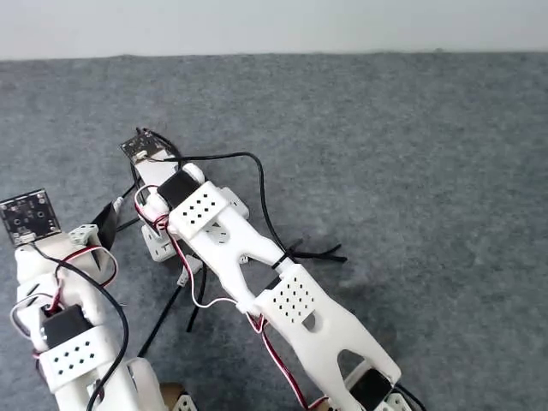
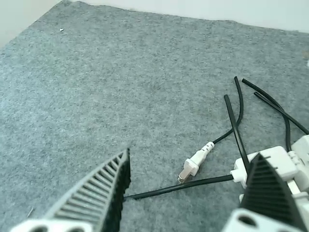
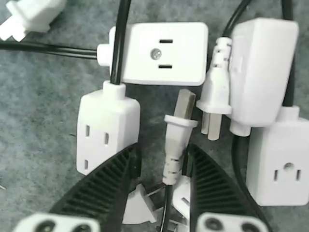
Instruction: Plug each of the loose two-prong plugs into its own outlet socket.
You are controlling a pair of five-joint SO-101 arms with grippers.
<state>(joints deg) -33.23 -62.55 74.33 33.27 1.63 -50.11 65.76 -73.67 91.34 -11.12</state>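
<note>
Right arm mid plug-grab

right fingers (image 3: 113, 181) slightly open around the white two-prong plug (image 3: 176, 135), prongs just short of the white square outlet socket (image 3: 161, 53). Next I'd guess squeeze, then push in. left fingers (image 2: 104, 193) wide open.

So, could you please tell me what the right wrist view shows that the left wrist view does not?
Right wrist view: the open right gripper straddling a white plug whose prongs point toward a socket, with other sockets and a second plug crowded close. Left wrist view: the open left gripper facing a loose plug lying unplugged on the carpet near one outlet block, and a pale wall beyond. Shared: grey carpet, black cords, white plugs and sockets.
</note>
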